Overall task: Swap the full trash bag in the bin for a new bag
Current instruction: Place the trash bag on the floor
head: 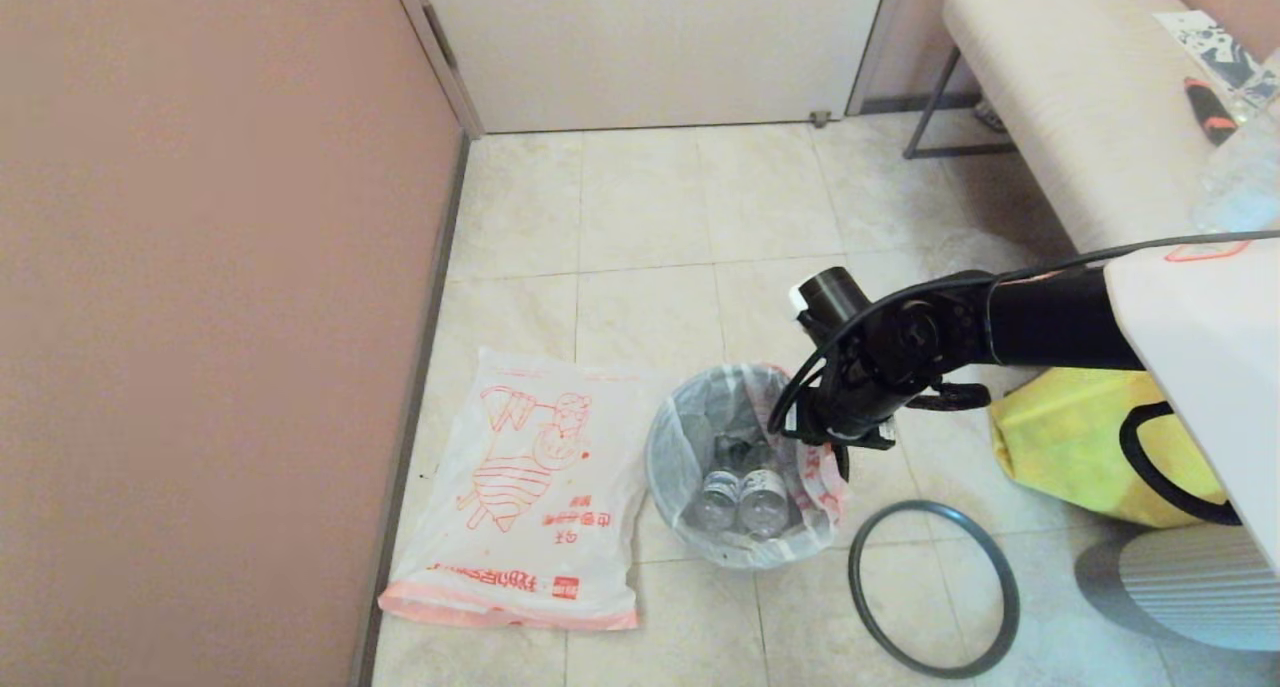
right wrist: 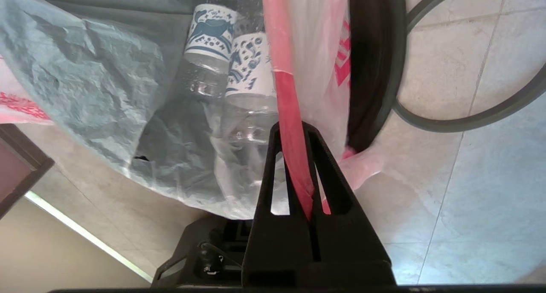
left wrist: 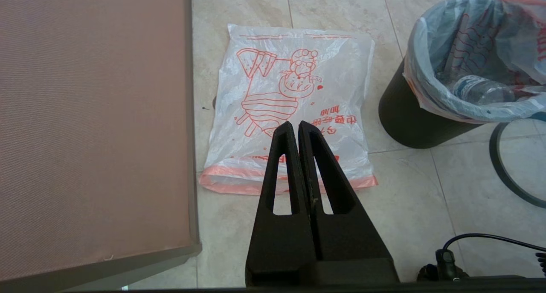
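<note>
The right gripper (right wrist: 298,165), jaws clenched on the orange drawstring band (right wrist: 286,92) of the thin white bottle-filled trash bag (head: 740,467), hangs above the round black bin (left wrist: 409,122); the band runs lengthwise straight between the jaws.

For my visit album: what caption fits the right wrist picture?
Right gripper shut on the orange drawstring of the full trash bag, bottles inside.

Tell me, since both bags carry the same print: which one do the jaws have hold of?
The full trash bag in the bin: the right gripper pinches its orange rim. The new bag lies flat, untouched.
</note>
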`<state>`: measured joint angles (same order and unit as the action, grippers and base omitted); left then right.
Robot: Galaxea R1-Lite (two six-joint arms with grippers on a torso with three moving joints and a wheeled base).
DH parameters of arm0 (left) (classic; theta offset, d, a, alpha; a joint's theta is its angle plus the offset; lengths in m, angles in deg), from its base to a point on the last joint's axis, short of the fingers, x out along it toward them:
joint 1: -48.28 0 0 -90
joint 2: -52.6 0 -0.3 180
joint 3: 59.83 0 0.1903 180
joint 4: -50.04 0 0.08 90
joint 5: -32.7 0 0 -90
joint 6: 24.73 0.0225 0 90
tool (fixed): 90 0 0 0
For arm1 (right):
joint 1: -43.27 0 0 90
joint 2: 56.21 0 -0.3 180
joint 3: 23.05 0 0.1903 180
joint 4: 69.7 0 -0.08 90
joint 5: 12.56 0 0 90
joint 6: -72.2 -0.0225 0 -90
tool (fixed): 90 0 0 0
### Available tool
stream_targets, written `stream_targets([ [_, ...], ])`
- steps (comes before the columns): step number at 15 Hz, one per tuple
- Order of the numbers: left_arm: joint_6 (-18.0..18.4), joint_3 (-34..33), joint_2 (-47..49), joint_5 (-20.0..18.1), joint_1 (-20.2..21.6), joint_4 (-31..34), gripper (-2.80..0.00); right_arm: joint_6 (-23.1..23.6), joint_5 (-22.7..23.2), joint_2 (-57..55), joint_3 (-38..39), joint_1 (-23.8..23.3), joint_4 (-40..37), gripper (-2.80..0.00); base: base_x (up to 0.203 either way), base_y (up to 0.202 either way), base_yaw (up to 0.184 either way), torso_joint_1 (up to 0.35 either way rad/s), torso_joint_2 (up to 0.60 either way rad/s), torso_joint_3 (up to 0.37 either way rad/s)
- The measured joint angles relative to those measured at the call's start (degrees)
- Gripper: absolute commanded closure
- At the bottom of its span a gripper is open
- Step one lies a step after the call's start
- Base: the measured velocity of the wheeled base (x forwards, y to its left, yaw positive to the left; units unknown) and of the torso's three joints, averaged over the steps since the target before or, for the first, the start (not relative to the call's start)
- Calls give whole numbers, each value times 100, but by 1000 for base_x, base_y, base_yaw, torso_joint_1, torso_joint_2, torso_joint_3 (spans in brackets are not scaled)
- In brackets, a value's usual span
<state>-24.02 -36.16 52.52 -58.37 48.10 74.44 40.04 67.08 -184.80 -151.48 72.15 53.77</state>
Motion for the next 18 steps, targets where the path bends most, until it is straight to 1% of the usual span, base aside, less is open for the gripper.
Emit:
stream_targets([
  [3, 0, 0, 0, 2, 0, 0, 0, 5, -230, -318, -16, -46, 71, 0, 0, 0, 0, 0, 0, 0],
  [6, -2, 0, 0, 2, 0, 0, 0, 16, -289, -760, -42, -66, 322, 0, 0, 0, 0, 0, 0, 0],
  [8, 0, 0, 0, 0, 0, 0, 0, 77, -308, -912, -159, -29, 276, 0, 0, 0, 0, 0, 0, 0],
  [11, 0, 0, 0, 2, 0, 1, 0, 93, -350, -761, -268, 111, 2, 0, 0, 0, 0, 0, 0, 0],
  [14, -1, 0, 0, -2, 0, 1, 0, -23, -245, -215, -289, 214, -343, 0, 0, 0, 0, 0, 0, 0],
  [15, 0, 2, 0, -2, 0, 0, 0, -56, -152, -28, -293, 132, -404, 0, 0, 0, 0, 0, 0, 0],
  [18, 1, 2, 0, -2, 0, 0, 0, -78, 42, 291, -304, -365, -485, 0, 0, 0, 0, 0, 0, 0],
])
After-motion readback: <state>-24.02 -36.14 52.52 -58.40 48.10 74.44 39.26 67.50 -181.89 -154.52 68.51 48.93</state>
